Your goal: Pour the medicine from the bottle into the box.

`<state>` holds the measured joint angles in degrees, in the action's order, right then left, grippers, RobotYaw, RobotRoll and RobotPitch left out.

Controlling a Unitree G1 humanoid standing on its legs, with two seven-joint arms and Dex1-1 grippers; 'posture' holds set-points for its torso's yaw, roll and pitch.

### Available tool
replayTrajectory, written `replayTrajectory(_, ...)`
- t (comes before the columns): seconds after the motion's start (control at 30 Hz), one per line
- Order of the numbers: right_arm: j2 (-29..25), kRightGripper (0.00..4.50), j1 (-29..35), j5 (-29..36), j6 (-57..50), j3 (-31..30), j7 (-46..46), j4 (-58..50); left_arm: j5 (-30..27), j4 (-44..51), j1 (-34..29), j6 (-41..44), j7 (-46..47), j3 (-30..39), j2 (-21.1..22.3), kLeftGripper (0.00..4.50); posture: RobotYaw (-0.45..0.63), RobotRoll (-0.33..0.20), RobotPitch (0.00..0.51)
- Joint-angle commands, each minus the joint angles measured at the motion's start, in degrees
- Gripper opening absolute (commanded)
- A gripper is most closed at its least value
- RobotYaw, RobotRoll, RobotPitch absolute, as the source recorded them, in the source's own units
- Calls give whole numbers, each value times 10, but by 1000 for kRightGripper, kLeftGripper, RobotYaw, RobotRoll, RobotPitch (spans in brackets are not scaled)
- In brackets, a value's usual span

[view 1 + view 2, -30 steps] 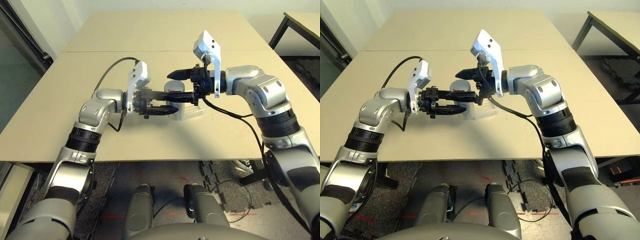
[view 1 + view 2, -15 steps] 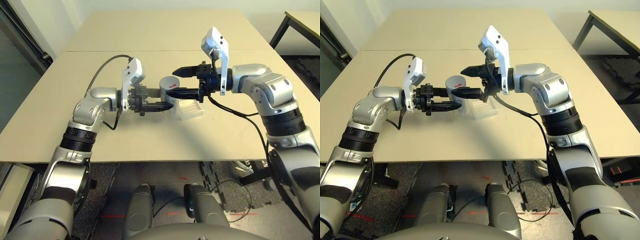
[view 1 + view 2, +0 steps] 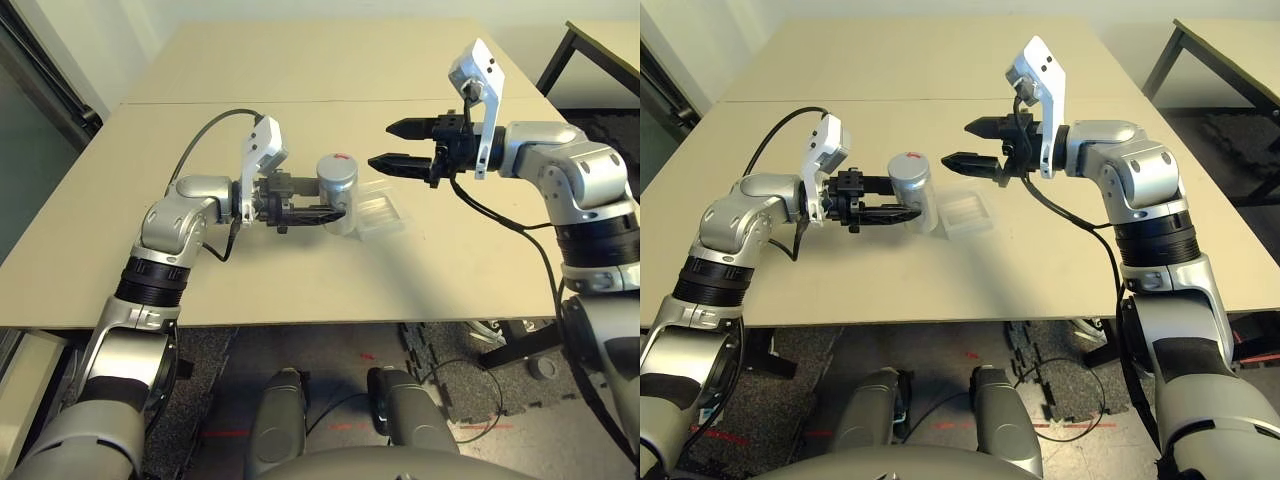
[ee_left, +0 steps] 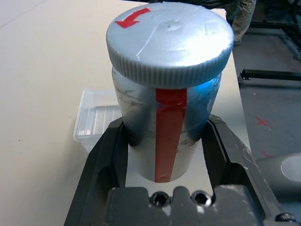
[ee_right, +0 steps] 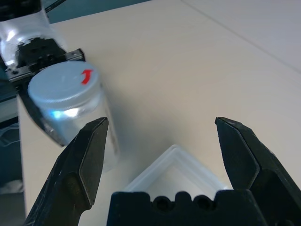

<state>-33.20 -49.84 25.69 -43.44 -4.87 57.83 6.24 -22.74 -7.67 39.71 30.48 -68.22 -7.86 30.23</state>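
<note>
As the right gripper point(image 3: 400, 145) is drawn back with jaws apart, the capped bottle point(image 3: 337, 192) is held upright above the table.

It is clamped by the left gripper point(image 4: 164, 155) beside the box point(image 3: 381, 211) — the cap point(image 4: 169, 40) is still on, so nothing has been poured.

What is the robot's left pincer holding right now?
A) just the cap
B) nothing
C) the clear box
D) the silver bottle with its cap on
D. The left pincer is shut around the bottle, and the cap sits on top; the box lies on the table beside it, untouched.
</note>
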Motion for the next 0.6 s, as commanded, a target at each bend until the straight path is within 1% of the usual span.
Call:
replayTrajectory(0.03, -7, 4500, 16, 30, -38, 7, 12, -51, 3, -6, 4, 0, -5, -3, 3, 2479, -14, 0, 90)
replayTrajectory(0.23, 15, 4500, 19, 63, -72, 13, -6, -97, 8, -19, 10, -6, -7, -5, 3, 2479, -18, 0, 89)
replayTrajectory(0.43, 53, 4500, 7, 56, -63, -6, -29, -101, 11, -27, 15, -9, -7, -9, -5, 2478, -22, 0, 88)
replayTrajectory(0.6, 73, 4500, -3, 34, -42, -36, -31, -85, 12, -26, 17, -10, -6, -12, -12, 2478, -22, 0, 88)
